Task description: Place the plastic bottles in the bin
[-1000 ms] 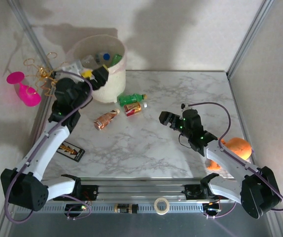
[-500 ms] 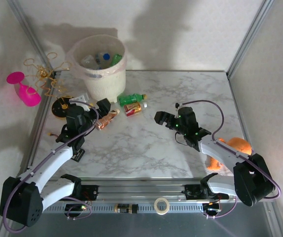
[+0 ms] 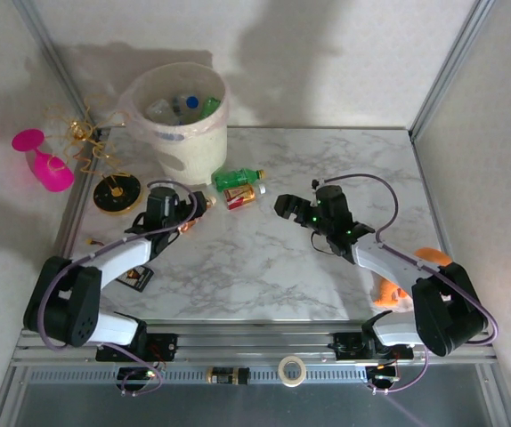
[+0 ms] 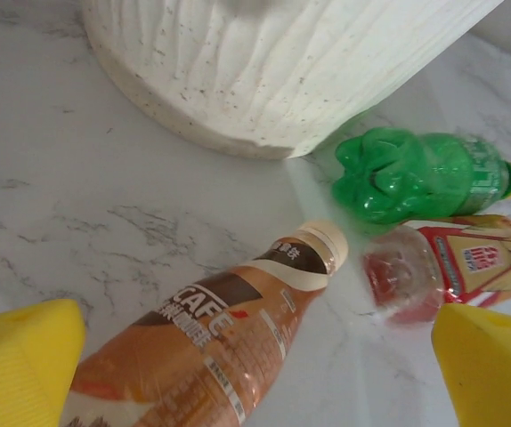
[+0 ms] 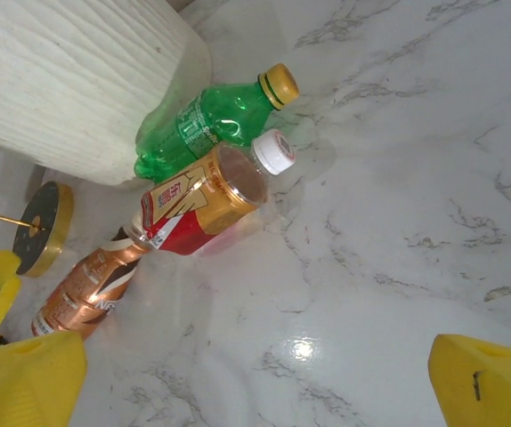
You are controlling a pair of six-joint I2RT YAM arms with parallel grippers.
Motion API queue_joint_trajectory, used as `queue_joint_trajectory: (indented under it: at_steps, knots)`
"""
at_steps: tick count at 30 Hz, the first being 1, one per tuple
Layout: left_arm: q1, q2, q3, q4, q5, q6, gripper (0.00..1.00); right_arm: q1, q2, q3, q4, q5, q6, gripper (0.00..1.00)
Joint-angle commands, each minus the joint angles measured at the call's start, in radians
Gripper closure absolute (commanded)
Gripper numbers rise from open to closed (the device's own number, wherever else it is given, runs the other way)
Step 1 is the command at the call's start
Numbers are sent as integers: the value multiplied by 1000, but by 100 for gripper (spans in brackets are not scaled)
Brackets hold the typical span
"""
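Left claw [image 4: 255, 366] open above copper bottle [image 4: 204, 349].

Open across the middle and the far right corner of the bench [image 3: 264, 276]. Blocked at the far left corner by the bin [image 3: 184, 151]. Crowded at its foot by a green bottle [image 3: 238, 178], a red-and-gold bottle [image 3: 240, 197] just beside, and a brown bottle [image 4: 211, 347] below the spread fingers of the left claw [image 3: 198, 207]. Narrowed at the left edge by a black-and-gold disc [image 3: 116, 192], at the right by an orange lump [image 3: 429, 260].
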Motion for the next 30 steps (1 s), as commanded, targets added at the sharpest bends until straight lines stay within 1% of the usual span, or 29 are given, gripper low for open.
queue_joint_trajectory:
  at_steps: [1, 4, 8, 12, 17, 22, 30]
  knots:
    - [-2, 61, 69, -32, -52, 51, 1, -2, 16, 40, 11, -24, 16, 1]
    - [-3, 123, 105, -77, -48, 67, 0, -3, 16, 41, 6, -15, 16, 1]
    - [-5, 169, 114, -95, -1, 60, 1, -2, 10, 34, 0, -2, 14, 1]
    - [-7, 169, 101, -108, 20, 43, 0, -3, 10, 28, -2, 3, 13, 1]
    - [-23, 135, 77, -136, 28, 30, 0, -3, 11, 25, 0, 7, 10, 1]
    - [-33, 104, 46, -148, 39, 30, 5, -3, 12, 15, 6, 5, 10, 1]
    - [-38, 154, 58, -160, 25, 28, 8, -2, -9, 0, -2, 14, 10, 1]
